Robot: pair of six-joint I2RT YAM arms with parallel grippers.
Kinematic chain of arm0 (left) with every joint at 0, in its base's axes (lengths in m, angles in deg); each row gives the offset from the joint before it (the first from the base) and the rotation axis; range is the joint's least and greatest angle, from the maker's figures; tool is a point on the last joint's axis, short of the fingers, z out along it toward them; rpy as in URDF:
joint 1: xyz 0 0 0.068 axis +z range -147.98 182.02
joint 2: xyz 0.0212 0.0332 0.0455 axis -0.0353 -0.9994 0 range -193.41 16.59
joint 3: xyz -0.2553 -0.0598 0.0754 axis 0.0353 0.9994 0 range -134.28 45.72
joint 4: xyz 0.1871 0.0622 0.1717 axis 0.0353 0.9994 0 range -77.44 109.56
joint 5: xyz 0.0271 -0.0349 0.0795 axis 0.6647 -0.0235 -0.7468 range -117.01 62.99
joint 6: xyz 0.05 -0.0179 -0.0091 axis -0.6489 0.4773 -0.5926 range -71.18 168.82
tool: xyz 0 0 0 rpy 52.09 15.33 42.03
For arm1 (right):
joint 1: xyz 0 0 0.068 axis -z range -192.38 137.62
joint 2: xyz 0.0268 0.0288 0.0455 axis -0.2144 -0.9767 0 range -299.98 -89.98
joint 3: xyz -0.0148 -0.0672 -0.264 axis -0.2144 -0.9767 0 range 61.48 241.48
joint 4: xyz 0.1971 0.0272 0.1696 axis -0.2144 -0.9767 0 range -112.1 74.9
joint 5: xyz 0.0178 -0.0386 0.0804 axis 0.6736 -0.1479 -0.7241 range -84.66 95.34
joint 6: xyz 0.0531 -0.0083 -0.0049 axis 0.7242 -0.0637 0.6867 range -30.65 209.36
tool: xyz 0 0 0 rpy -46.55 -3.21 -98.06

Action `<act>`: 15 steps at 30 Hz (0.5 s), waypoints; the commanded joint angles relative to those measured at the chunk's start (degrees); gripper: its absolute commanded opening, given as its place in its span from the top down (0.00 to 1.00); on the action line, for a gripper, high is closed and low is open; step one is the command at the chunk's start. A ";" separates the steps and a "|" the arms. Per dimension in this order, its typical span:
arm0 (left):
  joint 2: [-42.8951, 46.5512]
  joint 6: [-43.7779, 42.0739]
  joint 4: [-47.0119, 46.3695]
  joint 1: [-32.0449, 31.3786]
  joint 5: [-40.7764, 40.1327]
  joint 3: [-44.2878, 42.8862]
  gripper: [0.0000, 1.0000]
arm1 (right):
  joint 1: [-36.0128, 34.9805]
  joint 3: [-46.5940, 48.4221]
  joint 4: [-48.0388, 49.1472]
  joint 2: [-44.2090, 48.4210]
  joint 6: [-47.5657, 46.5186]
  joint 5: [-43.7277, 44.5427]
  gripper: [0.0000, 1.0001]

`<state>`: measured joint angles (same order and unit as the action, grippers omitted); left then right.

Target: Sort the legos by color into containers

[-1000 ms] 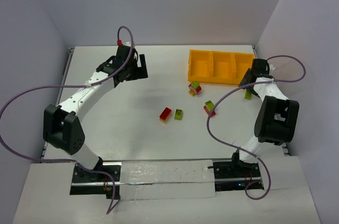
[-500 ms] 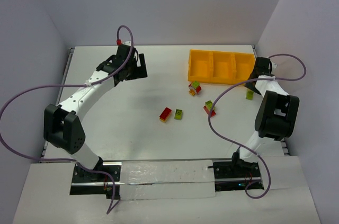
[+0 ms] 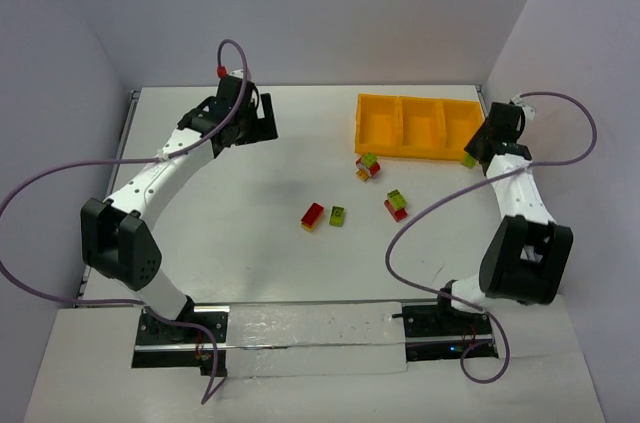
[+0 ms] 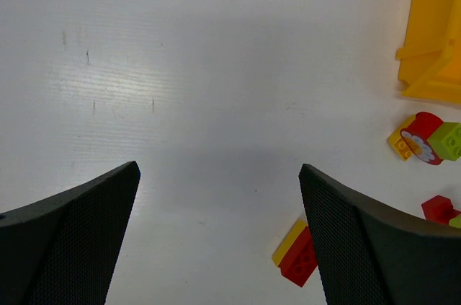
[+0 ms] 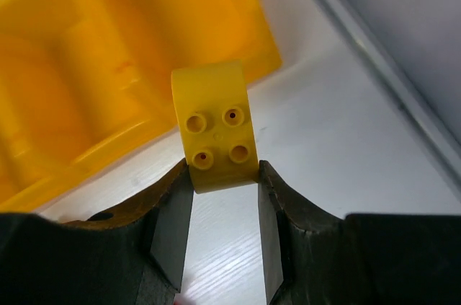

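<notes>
Gripping a yellow brick (image 5: pixel 212 117), the right gripper (image 5: pixel 223 171) has its fingers (image 5: pixel 173 226) drawn in to the brick's width. One pad presses each side of its lower end, and its four studs face the wrist camera. Behind it, toward 10 o'clock in that view, the tray (image 5: pixel 94 153) is a blurred orange-yellow shape, with white table (image 5: pixel 346 146) under and beside the brick.

From above, taking 12 o'clock as the far wall, the tray (image 3: pixel 362 128) lies at about 1 o'clock on the table (image 3: pixel 250 193), its three compartments running from 9 to 3. The right gripper (image 3: pixel 472 156) is just off the tray's 4 o'clock corner, outside the wall, and the brick shows there only as a small green speck. It is clear of the table.

A cluster of green, red and yellow pieces (image 3: pixel 368 165) lies just at 6 o'clock of the tray's left compartment. A green-on-red pair (image 3: pixel 396 205) sits at 5 o'clock from that cluster. Near the table's middle lies a red-and-yellow piece (image 3: pixel 313 216), with a small green brick (image 3: pixel 338 215) just beside it at 3 o'clock.

At 11 o'clock on the table, the left gripper (image 3: pixel 262 126) is spread wide, and its wrist view shows only table between the tips of the left gripper (image 4: pixel 218 171).
</notes>
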<state>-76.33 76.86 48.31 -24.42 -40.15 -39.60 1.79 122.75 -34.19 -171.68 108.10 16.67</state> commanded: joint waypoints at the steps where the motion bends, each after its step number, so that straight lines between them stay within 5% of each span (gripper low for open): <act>1: 1.32 0.38 1.37 1.80 2.71 -5.43 0.01 | -8.58 -1.10 -3.30 8.48 2.16 -1.33 1.00; 6: 3.65 2.18 -0.68 4.43 9.92 -5.28 0.01 | -19.17 -1.14 -7.52 16.24 4.36 -3.52 1.00; 15: 5.88 4.22 -7.70 8.87 33.54 0.27 0.07 | -21.81 0.04 -2.45 18.70 5.69 -36.58 1.00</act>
<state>-73.43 79.89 47.77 -16.23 -22.89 -42.31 -19.69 120.83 -39.47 -151.87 113.56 -2.04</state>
